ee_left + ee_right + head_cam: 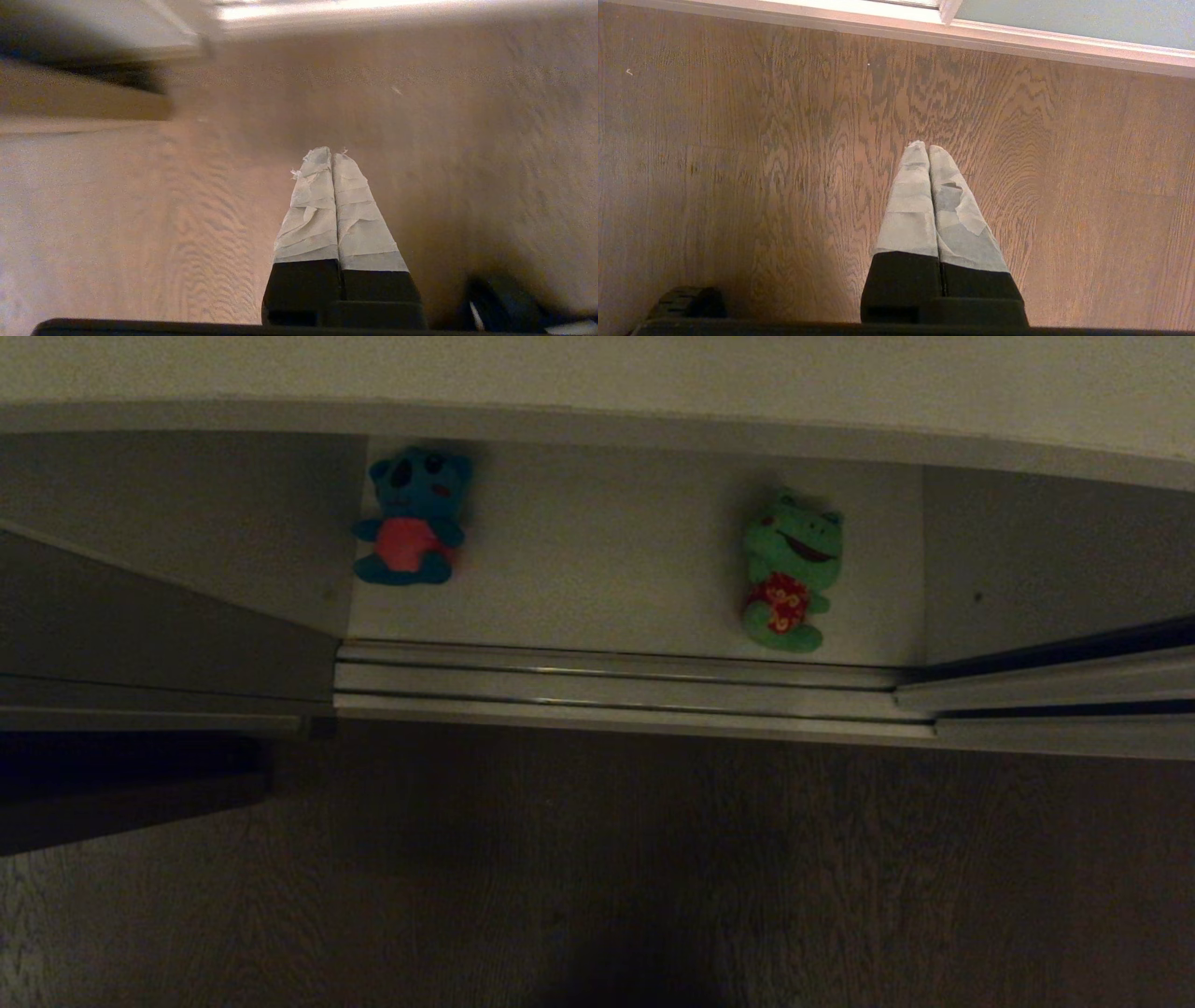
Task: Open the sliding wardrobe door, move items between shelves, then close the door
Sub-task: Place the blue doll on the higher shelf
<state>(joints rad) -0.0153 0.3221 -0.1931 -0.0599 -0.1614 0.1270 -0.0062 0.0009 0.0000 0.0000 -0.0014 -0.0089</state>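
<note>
Nearest, wooden floor (597, 868). Left gripper (331, 156) and right gripper (928, 149) hang above it, jaws closed, empty. Beyond, door track (616, 686), then shelf (607, 551) with blue bear (408, 518) and green frog (792, 569) well apart. Jaws should be opened before reaching a toy.

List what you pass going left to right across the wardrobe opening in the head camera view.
Dark door panel on the left → teal-blue plush bear → green plush frog → sliding wardrobe door on the right.
</note>
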